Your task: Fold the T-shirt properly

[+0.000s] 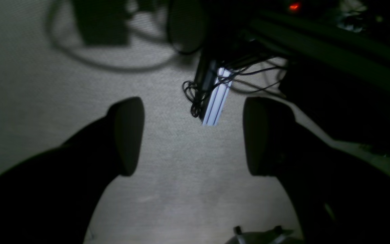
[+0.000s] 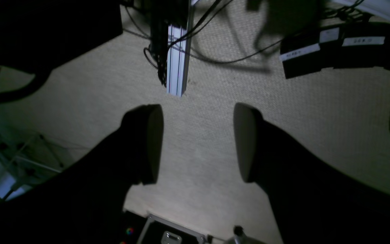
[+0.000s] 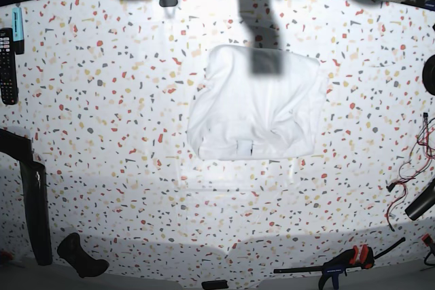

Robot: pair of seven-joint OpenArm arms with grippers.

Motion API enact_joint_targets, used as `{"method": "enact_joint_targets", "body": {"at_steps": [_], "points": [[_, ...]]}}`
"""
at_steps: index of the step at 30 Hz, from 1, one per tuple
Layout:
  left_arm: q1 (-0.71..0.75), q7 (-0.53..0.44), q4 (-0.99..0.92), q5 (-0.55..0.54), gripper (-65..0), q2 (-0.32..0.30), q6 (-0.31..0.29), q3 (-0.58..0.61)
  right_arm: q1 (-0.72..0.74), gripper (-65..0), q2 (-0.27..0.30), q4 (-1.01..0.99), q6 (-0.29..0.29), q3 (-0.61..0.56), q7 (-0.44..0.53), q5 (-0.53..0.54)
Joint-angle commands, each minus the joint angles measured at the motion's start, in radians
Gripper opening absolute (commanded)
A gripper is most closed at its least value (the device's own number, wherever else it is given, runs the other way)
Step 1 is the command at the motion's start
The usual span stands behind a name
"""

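In the left wrist view the left gripper hung with jaws spread over bare carpet, no shirt in sight. The right wrist view showed the right gripper likewise spread above carpet. In the base view the shirt lay bunched at the table's middle, slightly wider than deep; neither arm was visible there, so I could not tell which was nearer.

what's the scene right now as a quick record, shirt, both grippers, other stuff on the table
T-shirt: white, folded into a rough rectangle, lying mid-table on the speckled table
left gripper: open, empty, over carpeted floor, off the table
right gripper: open, empty, also over carpet
contact with shirt: none
remote control: at the table's left edge
clamp: near edge, right side
aluminium rail: on the floor, with cables
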Motion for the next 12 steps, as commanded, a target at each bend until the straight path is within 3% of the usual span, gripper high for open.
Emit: {"method": "enact_joint_targets", "body": {"at_steps": [1, 5, 9, 12], "points": [[0.010, -0.009, 0.001, 0.017, -21.4, -0.002, -0.001, -0.003, -0.004, -32.1, -0.001, 0.003, 0.005, 0.001, 0.022, 0.000], [0.008, -0.025, 0.000, 0.058, -21.4, 0.007, 0.010, -0.003, -0.002, -32.1, -0.023, 0.003, -0.010, 0.001, 0.082, 0.000], [0.008, -0.037, 0.000, 0.100, -21.4, 0.019, 0.076, -0.003, -0.001, -32.1, -0.047, 0.003, -0.040, 0.001, 0.113, 0.000], [0.008, -0.037, 0.000, 0.123, -21.5, 0.021, 0.076, -0.003, 0.007, -32.1, -0.060, 0.002, -0.041, 0.001, 0.116, 0.000]]}}
